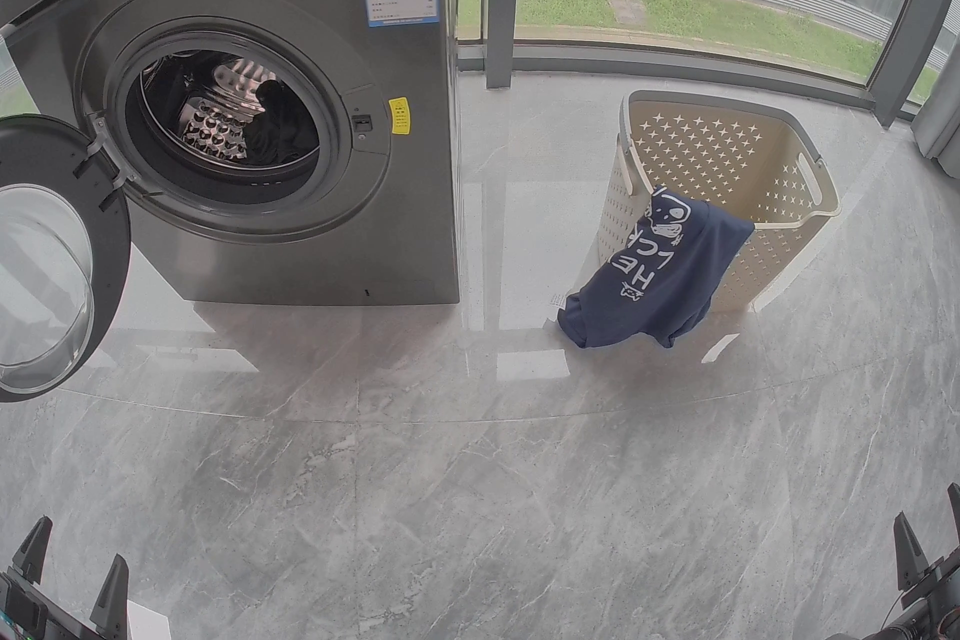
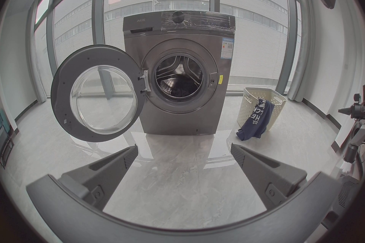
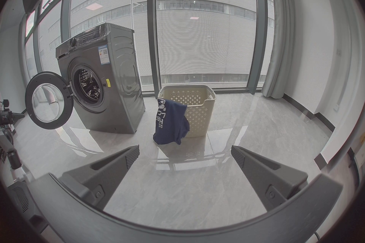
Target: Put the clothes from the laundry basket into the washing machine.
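Navy shirt [image 1: 655,277] draped over beige basket [image 1: 700,147] rim; washing machine [image 1: 405,222] door [image 1: 45,272] open.

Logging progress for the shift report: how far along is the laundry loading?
Done: the door is open and a dark item lies in the drum. In hand: nothing; the left gripper and right gripper hang empty, jaws apart. Left: the navy shirt draped over the laundry basket rim.

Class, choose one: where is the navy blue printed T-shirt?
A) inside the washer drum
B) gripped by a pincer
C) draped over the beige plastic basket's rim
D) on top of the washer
C: the navy blue printed T-shirt hangs over the near rim of the beige perforated plastic laundry basket.
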{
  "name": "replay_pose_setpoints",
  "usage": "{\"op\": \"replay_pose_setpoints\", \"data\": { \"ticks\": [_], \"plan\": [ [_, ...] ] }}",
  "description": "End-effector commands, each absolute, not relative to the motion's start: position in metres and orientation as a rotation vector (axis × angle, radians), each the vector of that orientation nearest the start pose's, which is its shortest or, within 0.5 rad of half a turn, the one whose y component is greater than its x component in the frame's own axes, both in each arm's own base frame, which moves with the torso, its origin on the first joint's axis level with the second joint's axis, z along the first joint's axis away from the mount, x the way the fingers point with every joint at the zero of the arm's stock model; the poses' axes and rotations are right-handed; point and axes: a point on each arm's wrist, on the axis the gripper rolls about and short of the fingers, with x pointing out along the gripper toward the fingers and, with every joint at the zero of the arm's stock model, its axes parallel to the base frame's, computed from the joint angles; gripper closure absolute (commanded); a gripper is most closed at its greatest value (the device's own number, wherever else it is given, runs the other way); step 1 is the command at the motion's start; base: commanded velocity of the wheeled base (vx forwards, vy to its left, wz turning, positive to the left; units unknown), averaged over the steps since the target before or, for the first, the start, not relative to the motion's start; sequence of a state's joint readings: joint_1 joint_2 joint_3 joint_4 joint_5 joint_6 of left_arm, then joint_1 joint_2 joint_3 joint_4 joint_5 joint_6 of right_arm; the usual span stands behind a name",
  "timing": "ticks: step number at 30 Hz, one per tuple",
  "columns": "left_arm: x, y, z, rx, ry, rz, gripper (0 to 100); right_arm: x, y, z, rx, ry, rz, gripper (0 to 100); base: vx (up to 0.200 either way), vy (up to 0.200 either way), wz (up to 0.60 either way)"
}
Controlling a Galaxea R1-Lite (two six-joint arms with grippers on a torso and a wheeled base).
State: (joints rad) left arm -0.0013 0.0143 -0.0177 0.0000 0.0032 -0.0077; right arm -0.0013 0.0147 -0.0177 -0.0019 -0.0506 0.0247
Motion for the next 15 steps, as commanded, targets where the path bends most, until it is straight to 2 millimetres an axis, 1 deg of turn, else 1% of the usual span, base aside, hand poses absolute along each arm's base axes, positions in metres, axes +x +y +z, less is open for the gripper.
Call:
{"op": "replay_pose_setpoints", "data": {
  "ticks": [1,3,15],
  "plan": [
    [-0.0227,0.0003,0.0755,-0.015,0.001,0.009,0,-0.0229,-0.0011,0.0762,0.025,-0.005,-0.052,0,0.0,0.0,0.0],
    [-0.0227,0.0003,0.0757,-0.015,0.0,0.009,0,-0.0229,-0.0011,0.0762,0.025,-0.005,-0.052,0,0.0,0.0,0.0],
    [-0.0227,0.0001,0.0757,-0.017,0.0,0.003,0,-0.0229,-0.0011,0.0762,0.025,-0.005,-0.052,0,0.0,-0.2,0.0]
  ]
}}
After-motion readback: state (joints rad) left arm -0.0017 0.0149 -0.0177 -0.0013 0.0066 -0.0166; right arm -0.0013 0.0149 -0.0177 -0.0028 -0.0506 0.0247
